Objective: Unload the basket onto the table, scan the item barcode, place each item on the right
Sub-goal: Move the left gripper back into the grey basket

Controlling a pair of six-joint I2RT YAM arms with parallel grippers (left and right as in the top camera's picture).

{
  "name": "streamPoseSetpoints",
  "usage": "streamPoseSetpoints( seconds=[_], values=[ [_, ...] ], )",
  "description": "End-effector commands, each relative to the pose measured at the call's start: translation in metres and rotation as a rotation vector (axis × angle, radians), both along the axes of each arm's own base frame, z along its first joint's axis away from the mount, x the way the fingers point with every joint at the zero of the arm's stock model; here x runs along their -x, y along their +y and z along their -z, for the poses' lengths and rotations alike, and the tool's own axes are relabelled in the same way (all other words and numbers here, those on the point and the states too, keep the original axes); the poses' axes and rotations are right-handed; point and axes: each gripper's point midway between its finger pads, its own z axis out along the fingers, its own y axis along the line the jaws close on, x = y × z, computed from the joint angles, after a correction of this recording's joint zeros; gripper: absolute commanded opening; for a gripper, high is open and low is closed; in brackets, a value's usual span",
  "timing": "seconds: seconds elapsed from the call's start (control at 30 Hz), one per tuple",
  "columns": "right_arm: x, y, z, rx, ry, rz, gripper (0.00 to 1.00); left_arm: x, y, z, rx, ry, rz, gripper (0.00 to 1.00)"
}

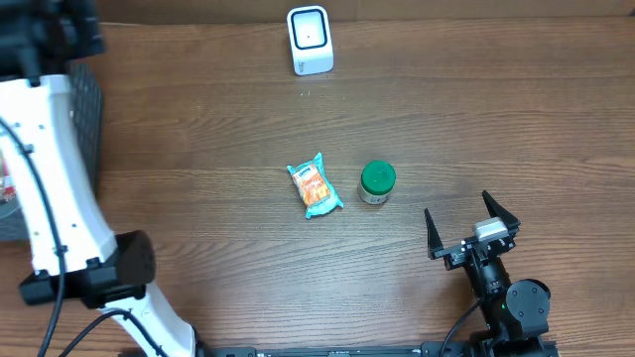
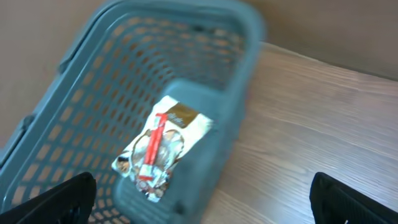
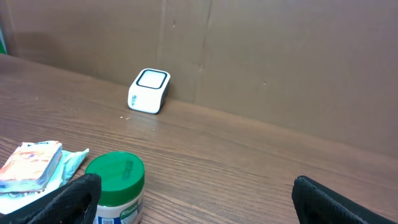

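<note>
The white barcode scanner (image 1: pixel 310 40) stands at the table's far edge, also in the right wrist view as the scanner (image 3: pixel 149 91). Mid-table lie an orange and teal snack packet (image 1: pixel 316 186) and a green-lidded jar (image 1: pixel 377 182), side by side. My right gripper (image 1: pixel 457 206) is open near the front right, with the jar (image 3: pixel 115 185) just ahead by its left finger and nothing between the fingers. My left gripper (image 2: pixel 202 186) is open and empty above a grey-blue basket (image 2: pixel 242 37), where a white and red packet (image 2: pixel 163 146) lies.
The basket (image 1: pixel 87 109) sits at the table's left edge under my left arm (image 1: pixel 45 178). A brown cardboard wall (image 3: pixel 280 62) backs the table behind the scanner. Bare wood lies between the jar and my right gripper.
</note>
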Motion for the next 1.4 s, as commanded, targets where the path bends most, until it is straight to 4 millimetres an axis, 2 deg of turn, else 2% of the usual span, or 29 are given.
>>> streamPoseSetpoints(
  seconds=[0.0, 0.13, 0.27, 0.43, 0.47, 0.5, 0.67, 0.8, 0.93, 1.07, 1.3, 1.37],
  values=[
    [0.000, 0.000, 0.002, 0.000, -0.001, 0.002, 1.00, 0.016, 0.033, -0.009, 0.072, -0.067, -0.041, 1.00],
    [0.000, 0.000, 0.002, 0.000, -0.001, 0.002, 1.00, 0.030, 0.065, -0.008, 0.098, -0.085, -0.101, 0.99],
    [0.000, 0.000, 0.002, 0.000, -0.001, 0.002, 1.00, 0.039, 0.093, 0.003, 0.129, -0.081, -0.153, 1.00],
    [0.000, 0.000, 0.002, 0.000, -0.001, 0.002, 1.00, 0.042, 0.121, 0.037, 0.174, -0.013, -0.204, 1.00],
    [0.000, 0.000, 0.002, 0.000, -0.001, 0.002, 1.00, 0.042, 0.130, 0.052, 0.186, 0.022, -0.215, 1.00],
    [0.000, 0.000, 0.002, 0.000, -0.001, 0.002, 1.00, 0.041, 0.133, 0.058, 0.188, 0.037, -0.216, 1.00],
    [0.000, 0.000, 0.002, 0.000, -0.001, 0.002, 1.00, 0.038, 0.159, 0.112, 0.235, 0.152, -0.247, 1.00],
    [0.000, 0.000, 0.002, 0.000, -0.001, 0.002, 1.00, 0.035, 0.170, 0.144, 0.262, 0.217, -0.248, 1.00],
    [0.000, 0.000, 0.002, 0.000, -0.001, 0.002, 1.00, 0.032, 0.180, 0.188, 0.293, 0.315, -0.211, 1.00],
    [0.000, 0.000, 0.002, 0.000, -0.001, 0.002, 1.00, 0.026, 0.181, 0.222, 0.341, 0.368, -0.162, 0.98],
    [0.000, 0.000, 0.002, 0.000, -0.001, 0.002, 1.00, 0.021, 0.185, 0.271, 0.367, 0.461, -0.113, 0.99],
    [0.000, 0.000, 0.002, 0.000, -0.001, 0.002, 1.00, 0.019, 0.187, 0.277, 0.363, 0.467, -0.102, 1.00]
  ],
)
